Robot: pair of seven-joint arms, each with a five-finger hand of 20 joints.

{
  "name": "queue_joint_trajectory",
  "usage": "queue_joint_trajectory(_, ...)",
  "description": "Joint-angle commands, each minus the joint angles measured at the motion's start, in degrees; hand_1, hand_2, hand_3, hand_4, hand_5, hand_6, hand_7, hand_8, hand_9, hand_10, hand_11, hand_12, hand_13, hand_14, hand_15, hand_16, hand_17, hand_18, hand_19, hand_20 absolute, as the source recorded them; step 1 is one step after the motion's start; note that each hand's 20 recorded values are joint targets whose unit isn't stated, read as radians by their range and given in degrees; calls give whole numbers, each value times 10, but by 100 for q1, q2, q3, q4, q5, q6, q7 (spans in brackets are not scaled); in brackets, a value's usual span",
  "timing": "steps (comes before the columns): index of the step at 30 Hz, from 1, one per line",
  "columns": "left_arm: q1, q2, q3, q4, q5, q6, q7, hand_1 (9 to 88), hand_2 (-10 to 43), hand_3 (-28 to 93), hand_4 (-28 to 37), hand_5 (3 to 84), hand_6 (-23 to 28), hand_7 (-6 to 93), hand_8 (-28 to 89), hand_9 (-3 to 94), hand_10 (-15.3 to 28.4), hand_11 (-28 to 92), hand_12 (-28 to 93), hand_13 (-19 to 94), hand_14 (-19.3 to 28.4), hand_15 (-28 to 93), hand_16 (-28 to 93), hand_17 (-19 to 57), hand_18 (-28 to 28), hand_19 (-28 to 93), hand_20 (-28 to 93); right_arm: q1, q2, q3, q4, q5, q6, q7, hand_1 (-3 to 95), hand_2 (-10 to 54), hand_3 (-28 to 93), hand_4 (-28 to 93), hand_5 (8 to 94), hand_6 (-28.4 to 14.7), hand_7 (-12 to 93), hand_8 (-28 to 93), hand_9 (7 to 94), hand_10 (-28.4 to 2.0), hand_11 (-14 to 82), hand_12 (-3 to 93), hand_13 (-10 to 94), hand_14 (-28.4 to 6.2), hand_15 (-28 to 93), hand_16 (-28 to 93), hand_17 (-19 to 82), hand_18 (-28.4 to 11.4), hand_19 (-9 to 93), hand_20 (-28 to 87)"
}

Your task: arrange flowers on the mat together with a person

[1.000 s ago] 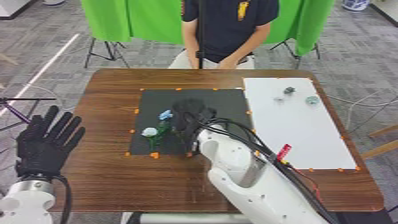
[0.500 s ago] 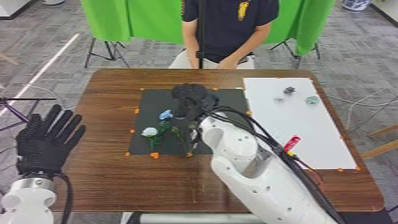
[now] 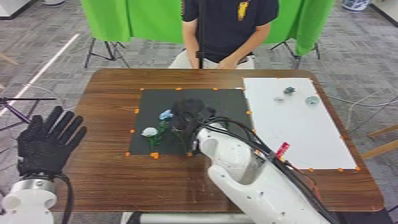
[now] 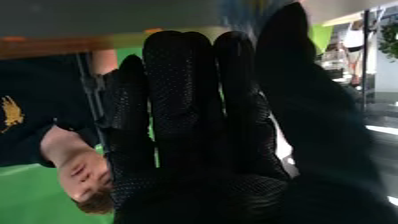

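Beneath the right hand (image 3: pixel 189 108), black mat (image 3: pixel 227 98). Well to its left, left hand (image 3: pixel 43 152), straight-fingered and spread. On the right, fingers straight, close together. Left of those, on the mat, white flower (image 3: pixel 149 132) near, blue flower (image 3: pixel 165 114) just beside.

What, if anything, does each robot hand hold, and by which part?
The left hand holds nothing; whether the right hand, over the mat, holds anything cannot be told.

A robotics lab: grey carpet tiles (image 3: pixel 53 55), green backdrop (image 3: pixel 129 20), tripod stands (image 3: pixel 112 51), white robot arms (image 3: pixel 266 194).
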Motion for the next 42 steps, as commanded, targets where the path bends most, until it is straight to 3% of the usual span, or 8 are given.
queue_joint_trajectory(1,134,-25,-23,-23,-67,-80,-6,307,92,722,-283,428,65,86,-88,403,139,172,94,312,147,268,-36,-29,136,284,134,-79,91,-67,237,-212,362,-31,942,-95,-281,61,597,5,637,72,607,-128,411,250,612,-90,633,278,359,-190,822,361)
queue_joint_trajectory(9,136,-29,-23,-4,-107,-70,7,305,95,721,-283,429,65,86,-87,403,139,173,94,313,147,276,-38,-29,137,284,134,-85,79,49,80,-68,516,47,911,-57,-282,288,658,10,541,49,702,-101,196,427,628,-81,574,379,363,-196,816,371)
queue_joint_trajectory(22,167,-60,-49,-13,-66,-144,-3,298,102,721,-283,431,66,84,-87,404,140,171,93,312,147,279,-42,-28,136,282,134,-786,356,1466,-1244,2359,1143,90,799,-3,-283,406,623,-27,441,20,623,-152,309,225,596,-115,597,262,340,-200,795,325)
queue_joint_trajectory(25,196,-91,-74,-14,-74,-141,57,296,103,721,-283,432,66,84,-87,403,140,170,93,312,147,278,-42,-28,136,281,134,-1173,347,2392,-1341,4098,631,-950,380,48,665,-185,601,-44,265,-120,589,-172,226,189,562,-136,543,216,307,-201,743,262)
queue_joint_trajectory(26,216,-105,-85,-22,-74,-136,58,296,103,721,-283,432,66,84,-87,404,140,170,93,312,147,279,-41,-28,136,281,134,-1311,336,2694,-1408,4619,348,-1079,324,90,732,-238,582,-53,235,-133,569,-185,201,181,540,-150,523,203,283,-208,718,248)
queue_joint_trajectory(30,284,-135,-143,-53,-84,-123,79,295,104,721,-283,433,67,84,-87,404,140,169,94,312,147,277,-42,-28,136,282,135,-1806,412,3479,-1694,6192,270,-983,248,169,778,-230,521,-70,190,-122,500,-203,168,173,446,-175,473,170,205,-211,623,202)
queue_joint_trajectory(35,399,-109,-194,-92,-156,-117,236,293,106,723,-283,433,67,83,-86,404,140,169,94,312,147,278,-42,-28,136,281,135,-2292,628,4264,-1833,6972,404,-1022,270,169,858,-171,515,-67,196,-121,494,-197,167,171,438,-168,455,161,184,-206,587,184)
queue_joint_trajectory(42,341,-149,-204,-75,-68,-140,166,293,107,722,-283,433,66,84,-86,404,140,168,94,313,146,277,-42,-29,136,282,136,-3064,909,5113,-1938,7218,1109,-1167,255,150,837,-184,519,-67,206,-127,497,-197,170,171,430,-166,428,156,171,-199,548,171)
